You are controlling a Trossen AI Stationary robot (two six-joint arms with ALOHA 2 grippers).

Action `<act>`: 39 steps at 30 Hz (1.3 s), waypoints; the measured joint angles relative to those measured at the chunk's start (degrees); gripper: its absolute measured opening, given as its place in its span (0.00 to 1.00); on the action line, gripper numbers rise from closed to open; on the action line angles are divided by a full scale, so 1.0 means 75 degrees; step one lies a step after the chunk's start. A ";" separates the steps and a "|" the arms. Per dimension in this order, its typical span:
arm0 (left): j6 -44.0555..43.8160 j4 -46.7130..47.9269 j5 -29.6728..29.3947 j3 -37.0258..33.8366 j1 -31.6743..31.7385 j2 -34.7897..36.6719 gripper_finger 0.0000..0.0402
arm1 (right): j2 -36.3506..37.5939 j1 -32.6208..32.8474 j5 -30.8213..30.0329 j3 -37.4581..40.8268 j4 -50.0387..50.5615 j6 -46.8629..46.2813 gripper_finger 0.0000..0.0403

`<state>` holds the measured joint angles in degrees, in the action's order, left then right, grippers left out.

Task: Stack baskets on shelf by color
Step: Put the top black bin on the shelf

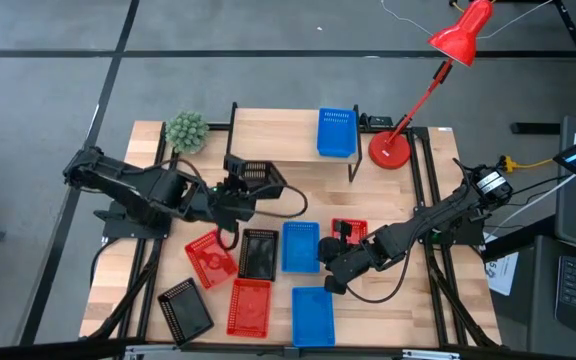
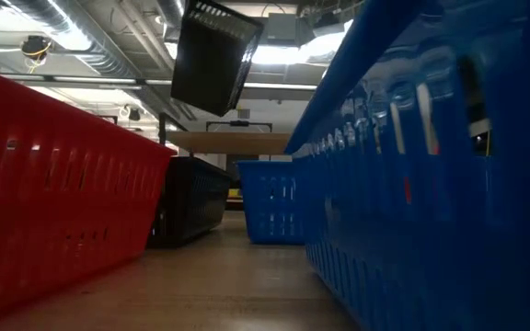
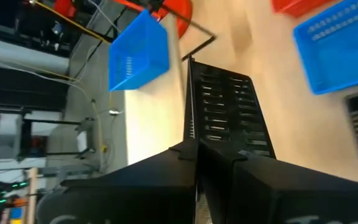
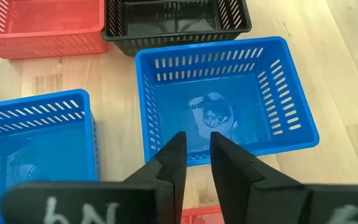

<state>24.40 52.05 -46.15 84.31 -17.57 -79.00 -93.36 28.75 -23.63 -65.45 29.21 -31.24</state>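
Note:
My left gripper [image 1: 236,188] is shut on a black basket [image 1: 256,175], held in the air near the shelf's near edge [image 1: 268,160]; the low view shows the basket [image 2: 214,55] high and tilted. A blue basket [image 1: 336,132] stands on the shelf's right part. My right gripper [image 4: 196,149] hovers with its fingers a little apart over the near wall of a blue basket [image 4: 225,106], which rests on the table. A red basket [image 1: 349,230] lies partly under the right arm. More red [image 1: 210,257], black [image 1: 258,253], red [image 1: 250,305], blue [image 1: 312,315] and black [image 1: 185,310] baskets lie on the table. My left gripper pinches the black basket by one short end wall [image 3: 194,134] between its two fingers, which lie along the basket's length. The basket is lifted clear of the table and shelf and hangs tilted [image 2: 214,55]. The gripper's body hides the exact place of contact.
A red desk lamp [image 1: 390,148] stands at the shelf's right end and a small green plant [image 1: 186,130] at its left end. In the low view a red basket [image 2: 53,184] and a blue one [image 2: 431,165] stand close on both sides.

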 joint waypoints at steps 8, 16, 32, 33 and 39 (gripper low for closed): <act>0.1218 0.0049 -0.0041 0.0000 0.1028 0.0000 0.00 | 0.0000 -0.0003 -0.0106 -0.0003 -0.0002 0.0000 0.18; 0.1851 -0.0232 0.0114 -0.0154 0.1915 0.0006 0.00 | 0.0000 -0.0003 -0.0380 -0.0003 -0.0001 0.0026 0.18; 0.3737 -0.2117 0.1841 -0.1209 0.3541 -0.0003 0.00 | 0.0000 -0.0003 -0.0383 -0.0003 0.0001 -0.0035 0.18; 0.3814 -0.2160 0.1858 -0.1258 0.3631 -0.0003 0.00 | 0.0000 -0.0003 -0.0383 -0.0003 0.0000 -0.0035 0.18; 0.4023 -0.2426 0.2794 -0.1600 0.4214 -0.0003 0.00 | 0.0000 -0.0012 -0.0460 -0.0003 -0.0002 -0.0071 0.18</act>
<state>54.57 33.86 -25.20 72.31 14.03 -79.02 -93.36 28.67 -27.08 -65.47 29.19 -31.78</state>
